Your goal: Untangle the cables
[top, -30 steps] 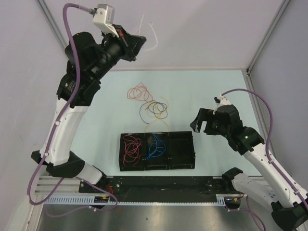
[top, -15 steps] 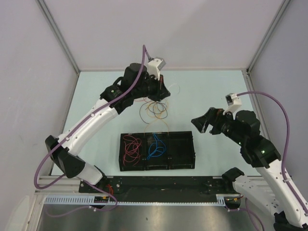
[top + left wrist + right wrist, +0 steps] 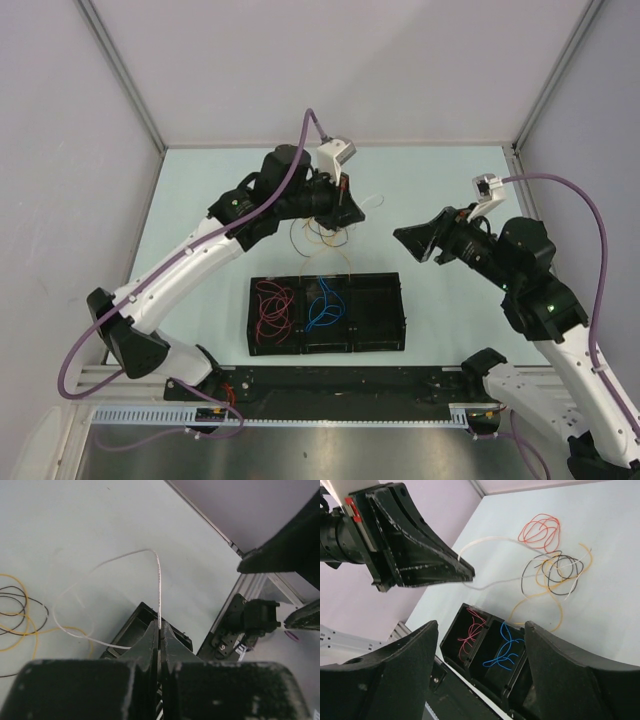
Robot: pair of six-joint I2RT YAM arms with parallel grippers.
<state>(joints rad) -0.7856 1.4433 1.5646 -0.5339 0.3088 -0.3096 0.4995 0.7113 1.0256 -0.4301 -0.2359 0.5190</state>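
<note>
**Left gripper (image 3: 159,628) clamps the pinkish-white cable (image 3: 159,582); right gripper (image 3: 480,625) hangs open**

Nearest the arm bases, a black tray (image 3: 378,318) with three compartments in a row sits on the table (image 3: 450,180). Its left compartment holds a bundle of red cables (image 3: 272,308). The middle compartment holds blue cables (image 3: 325,303).

Just beyond the tray's right end, the right gripper hangs above the table. Its jaws are spread wide, with nothing between them and nothing touching them. Its fingers point across at the tip of the left gripper.

Past the tray's far wall, a loose tangle lies on the table. An orange-yellow cable (image 3: 540,597) loops nearest, and one strand of it reaches the tray's far wall. A dark cable (image 3: 562,570) coils over it. A loose red cable (image 3: 540,530) lies farthest out.

The left gripper is held above this tangle with its jaws clenched tight. They grasp the pinkish-white cable, which is pinched right at the fingertips. From the pinch the strand rises, bends sharply and sweeps round in a wide open loop beside the orange-yellow one. In the right wrist view it arcs away from the left gripper's tip toward the tangle. Whether it is caught among those strands cannot be told.
</note>
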